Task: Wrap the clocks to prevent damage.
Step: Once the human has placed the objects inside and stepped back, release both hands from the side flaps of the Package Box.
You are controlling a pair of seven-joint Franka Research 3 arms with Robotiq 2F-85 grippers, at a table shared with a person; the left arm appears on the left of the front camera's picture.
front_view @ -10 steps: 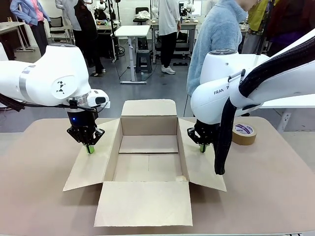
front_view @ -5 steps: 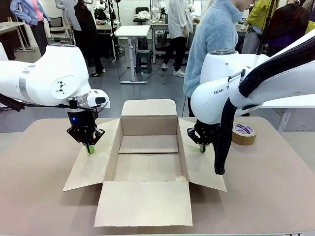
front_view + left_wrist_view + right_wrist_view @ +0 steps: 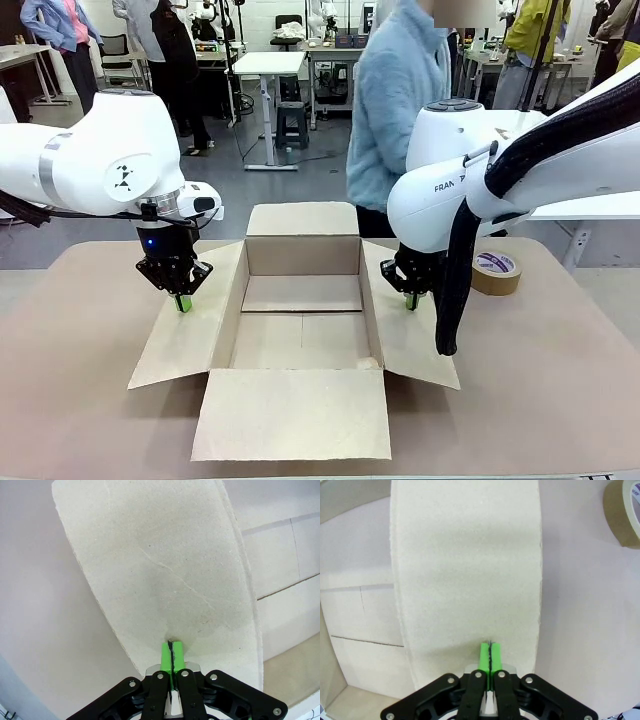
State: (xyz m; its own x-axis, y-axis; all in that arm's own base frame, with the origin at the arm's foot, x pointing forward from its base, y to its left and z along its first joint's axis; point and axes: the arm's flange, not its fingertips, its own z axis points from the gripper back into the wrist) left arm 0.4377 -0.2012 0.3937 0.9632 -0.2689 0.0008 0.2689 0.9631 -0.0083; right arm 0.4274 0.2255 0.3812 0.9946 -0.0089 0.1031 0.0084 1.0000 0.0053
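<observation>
The clocks are out of view. An open cardboard box (image 3: 300,300) stands mid-table with nothing inside it and all flaps spread outward. My left gripper (image 3: 182,303) is shut, its green tips pressing down on the box's left flap (image 3: 185,335); in the left wrist view the shut gripper (image 3: 171,650) meets that flap (image 3: 165,570). My right gripper (image 3: 411,302) is shut too, its tips resting on the right flap (image 3: 410,340); the right wrist view has the same gripper (image 3: 490,650) touching that flap (image 3: 465,570).
A brown tape roll (image 3: 495,272) lies on the table right of the box, also at the corner of the right wrist view as tape roll (image 3: 625,510). A person in a light blue top (image 3: 395,110) stands at the table's far side. The tabletop (image 3: 80,380) is otherwise bare around the box.
The person in the light blue top has walked left behind the box. Both arms and the box have stayed still.
</observation>
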